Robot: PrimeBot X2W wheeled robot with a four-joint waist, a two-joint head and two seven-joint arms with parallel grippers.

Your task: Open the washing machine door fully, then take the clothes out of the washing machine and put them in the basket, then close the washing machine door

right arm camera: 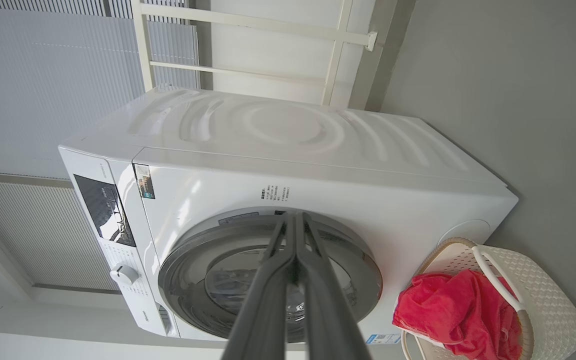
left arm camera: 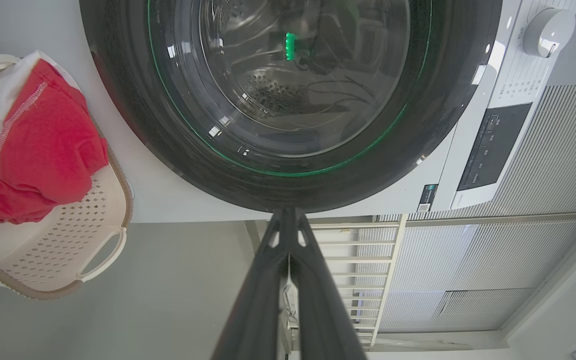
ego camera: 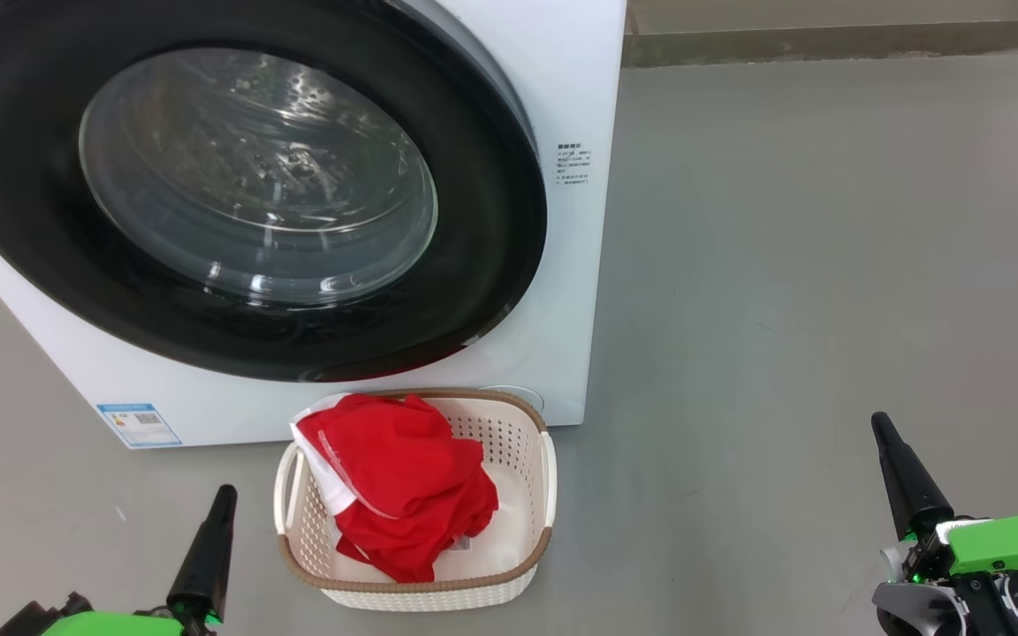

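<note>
Washing machine door [ego camera: 253, 177] shut, clothes [ego camera: 403, 486] laid in basket [ego camera: 421, 585]: task judged finished. Left end effector [ego camera: 224, 496], right end effector [ego camera: 882, 428] clenched, empty; no further move called for.

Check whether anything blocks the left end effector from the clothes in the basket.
Nothing visible does. The left end effector sits left of the basket, with only floor between. The clothes lie heaped in it, uncovered from above.
</note>
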